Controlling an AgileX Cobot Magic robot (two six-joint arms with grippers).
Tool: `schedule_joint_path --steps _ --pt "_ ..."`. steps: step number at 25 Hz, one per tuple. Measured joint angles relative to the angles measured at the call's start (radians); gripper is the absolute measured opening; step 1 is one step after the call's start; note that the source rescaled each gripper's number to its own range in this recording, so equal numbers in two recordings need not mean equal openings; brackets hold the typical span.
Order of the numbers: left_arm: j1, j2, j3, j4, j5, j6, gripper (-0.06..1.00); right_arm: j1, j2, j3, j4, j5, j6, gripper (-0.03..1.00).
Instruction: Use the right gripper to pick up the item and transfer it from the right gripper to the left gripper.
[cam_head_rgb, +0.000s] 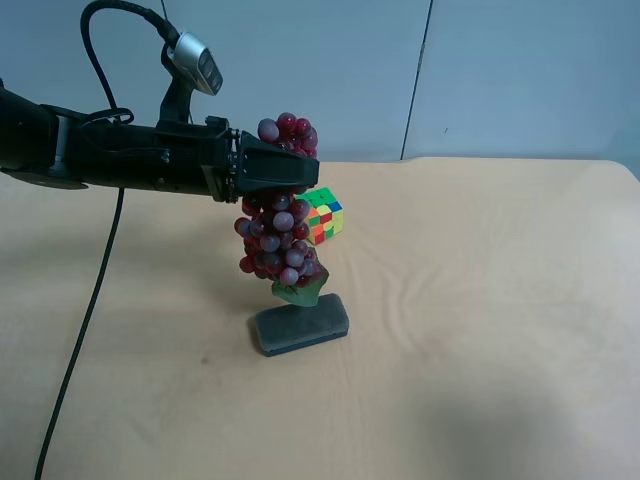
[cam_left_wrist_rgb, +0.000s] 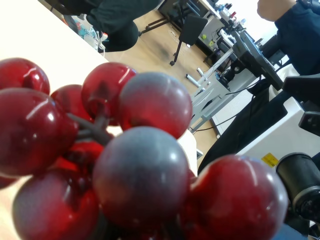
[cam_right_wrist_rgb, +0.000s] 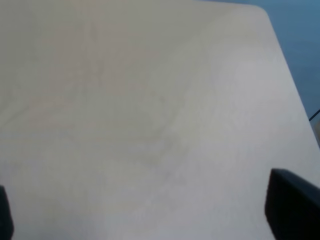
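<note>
The bunch of dark red and purplish grapes (cam_head_rgb: 281, 236) hangs upright in the air with its green leaf (cam_head_rgb: 301, 291) at the bottom. The left gripper (cam_head_rgb: 300, 178), black with a silver-grey box on top, comes in from the exterior high view's left and is shut on the bunch's upper part. The left wrist view shows the grapes (cam_left_wrist_rgb: 135, 175), very close. The right gripper (cam_right_wrist_rgb: 145, 220) is open and empty over bare tabletop (cam_right_wrist_rgb: 150, 110). Only its dark fingertips (cam_right_wrist_rgb: 292, 210) show, far apart. The right arm is out of the exterior high view.
A multicoloured puzzle cube (cam_head_rgb: 324, 214) sits on the beige table (cam_head_rgb: 480, 300) behind the bunch. A dark grey-green oblong case (cam_head_rgb: 300, 326) lies just under the leaf. A black cable (cam_head_rgb: 85, 330) hangs at the view's left. Grey wall panels stand behind.
</note>
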Motion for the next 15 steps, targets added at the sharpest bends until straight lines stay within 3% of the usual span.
schedule_joint_path --steps 5,9,13,15 --pt "0.012 -0.015 -0.013 0.012 -0.002 -0.077 0.00 0.000 0.000 0.000 0.000 0.000 0.001 0.99" --pt "0.053 -0.085 -0.054 0.106 -0.050 -0.220 0.00 0.000 0.000 0.000 0.000 0.000 0.001 0.99" --pt "0.072 -0.165 -0.099 0.332 -0.210 -0.447 0.00 0.000 0.000 0.000 0.000 0.000 0.001 0.99" --pt "0.072 -0.199 -0.112 0.496 -0.302 -0.578 0.00 0.000 0.000 0.000 0.000 0.000 0.001 0.99"
